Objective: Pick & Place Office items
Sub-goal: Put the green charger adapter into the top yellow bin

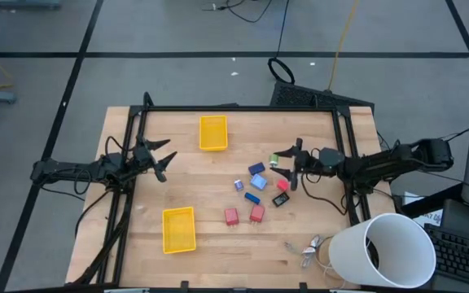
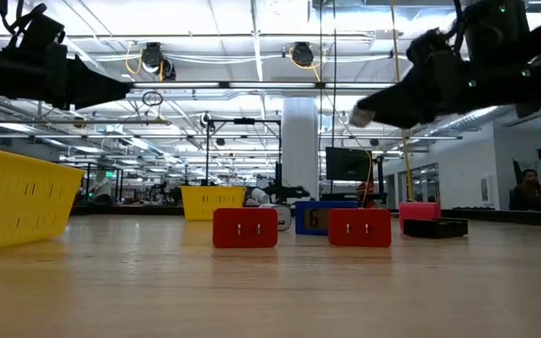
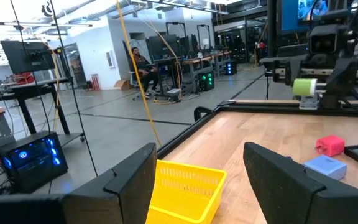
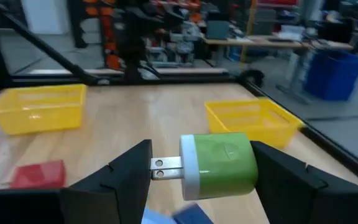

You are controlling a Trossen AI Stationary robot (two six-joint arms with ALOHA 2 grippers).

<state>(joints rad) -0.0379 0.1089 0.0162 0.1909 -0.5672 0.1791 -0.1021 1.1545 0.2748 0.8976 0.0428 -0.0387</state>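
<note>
My right gripper (image 1: 287, 165) hovers over the right half of the table, shut on a small green and white plug block (image 4: 219, 165) that is lifted above the wood. Below and beside it the other office items lie flat on the table: two red blocks (image 1: 231, 216) (image 1: 256, 213), several blue ones (image 1: 258, 181), a pink one (image 1: 282, 185) and a black one (image 1: 280, 199). My left gripper (image 1: 166, 159) waits open at the table's left side, facing the far yellow tray (image 3: 185, 186). My right gripper pinches the green block between its two fingers, end to end. The metal prongs (image 4: 165, 167) meet one finger and the green back (image 4: 247, 165) meets the other. The fingers reach in level from the table's right side. The block is clear of the table, lying level.
One yellow tray (image 1: 212, 133) stands at the far middle, another yellow tray (image 1: 178, 229) near the front left. Silvery metal bits (image 1: 309, 248) and a big white bucket (image 1: 381, 252) sit at the near right corner. A black frame (image 1: 234, 108) borders the table. People sit in the room beyond.
</note>
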